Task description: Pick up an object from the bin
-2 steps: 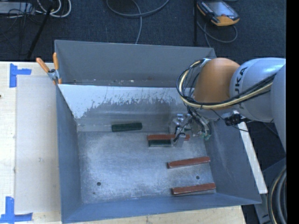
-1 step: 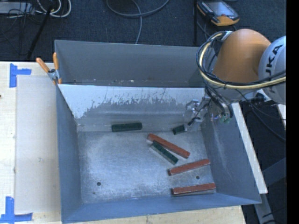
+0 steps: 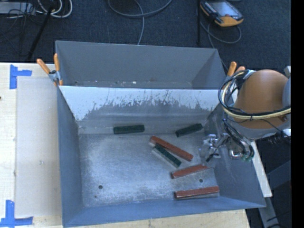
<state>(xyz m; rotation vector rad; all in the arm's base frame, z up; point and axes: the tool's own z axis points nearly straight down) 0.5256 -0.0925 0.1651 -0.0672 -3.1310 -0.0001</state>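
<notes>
Hanging by the bin's [image 3: 137,65] wall, the end effector [image 3: 212,148] was near a flat reddish-brown bar [image 3: 189,171]; its state could not be told. Slim dark-green bars [image 3: 188,130] lay beyond.

Orange wrist cover [image 3: 259,99] and its cables hide the bin's [image 3: 142,70] right rim and the top of its right wall; the arm is cut off at the right edge. Gripper [image 3: 212,151] is a small tangle of metal, too fine to make out, and whether it touches the near end of the brown bar [image 3: 189,171] can't be told. Dark green bar [image 3: 168,156] lies along a second brown bar [image 3: 172,147]; which overlaps which is unclear.
</notes>
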